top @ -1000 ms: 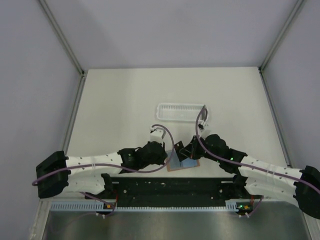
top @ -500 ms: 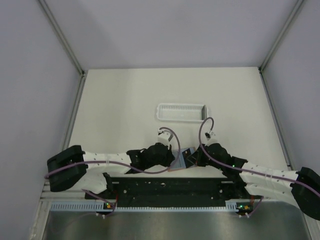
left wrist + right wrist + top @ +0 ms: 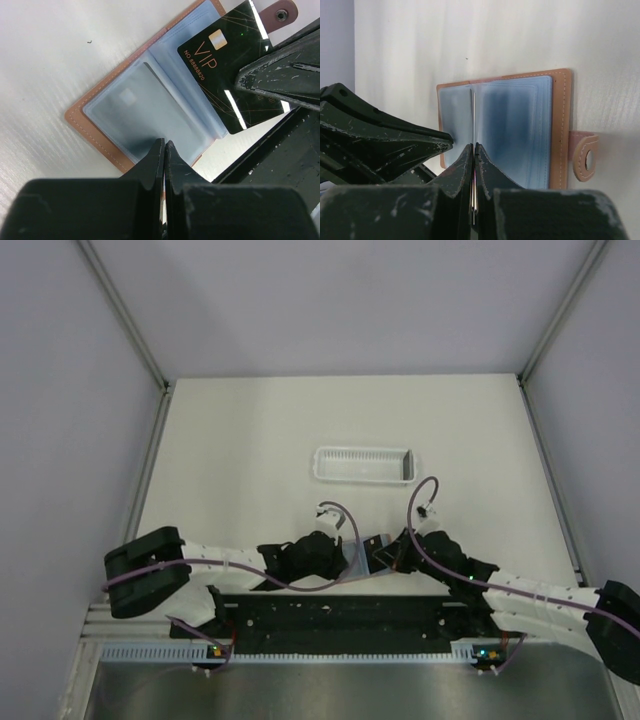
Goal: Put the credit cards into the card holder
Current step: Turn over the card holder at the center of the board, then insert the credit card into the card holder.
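Pinching a black credit card [image 3: 222,75], right claw [image 3: 473,150] over open card holder [image 3: 520,130]; left claw [image 3: 164,147] closed.

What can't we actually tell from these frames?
Top view: wallet mostly in view between left claw and right claw; too small.
Left wrist view: right claw covers part of the black card; left claw's own tips hide whether they pinch a sleeve.
Right wrist view: card edge-on; sleeve entry unclear.
Second card: only a hazy shape behind a sleeve.

We see soft, even light. White stripes of glare shine on the black card [image 3: 220,65] at two o'clock.
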You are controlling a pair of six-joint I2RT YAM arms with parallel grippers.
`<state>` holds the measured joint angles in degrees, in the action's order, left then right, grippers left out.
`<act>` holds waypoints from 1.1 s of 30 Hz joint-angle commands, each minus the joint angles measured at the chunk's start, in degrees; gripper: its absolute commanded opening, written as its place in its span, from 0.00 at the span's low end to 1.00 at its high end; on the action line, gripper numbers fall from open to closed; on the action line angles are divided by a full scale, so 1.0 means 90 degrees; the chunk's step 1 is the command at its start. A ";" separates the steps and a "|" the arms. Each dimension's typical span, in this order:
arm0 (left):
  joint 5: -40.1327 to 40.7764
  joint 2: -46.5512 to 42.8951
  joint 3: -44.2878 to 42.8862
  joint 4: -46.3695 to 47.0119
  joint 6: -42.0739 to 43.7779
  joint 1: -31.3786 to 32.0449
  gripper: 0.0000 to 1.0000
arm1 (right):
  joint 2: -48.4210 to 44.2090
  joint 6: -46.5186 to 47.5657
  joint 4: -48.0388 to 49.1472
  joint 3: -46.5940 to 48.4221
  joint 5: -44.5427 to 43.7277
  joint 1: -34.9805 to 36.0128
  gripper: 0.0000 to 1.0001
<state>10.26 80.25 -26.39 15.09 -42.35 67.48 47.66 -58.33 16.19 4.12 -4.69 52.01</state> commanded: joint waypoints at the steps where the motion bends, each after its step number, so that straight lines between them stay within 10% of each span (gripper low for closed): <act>1: 0.0031 -0.0205 0.0208 -0.0143 -0.0080 0.0002 0.00 | 0.0134 -0.0111 0.0740 -0.0067 0.0139 0.0071 0.00; 14: 0.0129 -0.0859 0.0306 -0.0524 -0.0090 0.0002 0.00 | 0.1754 0.0016 0.1775 0.0323 0.0765 0.0061 0.00; 33: 0.0305 -0.1250 0.0813 -0.0739 -0.0275 0.0002 0.00 | 0.1462 0.0260 0.1424 0.0616 0.0833 0.0071 0.00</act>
<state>11.70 69.47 -20.29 8.75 -44.27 67.48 60.25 -57.54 27.77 6.79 1.80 52.01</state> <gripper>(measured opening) 0.013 0.006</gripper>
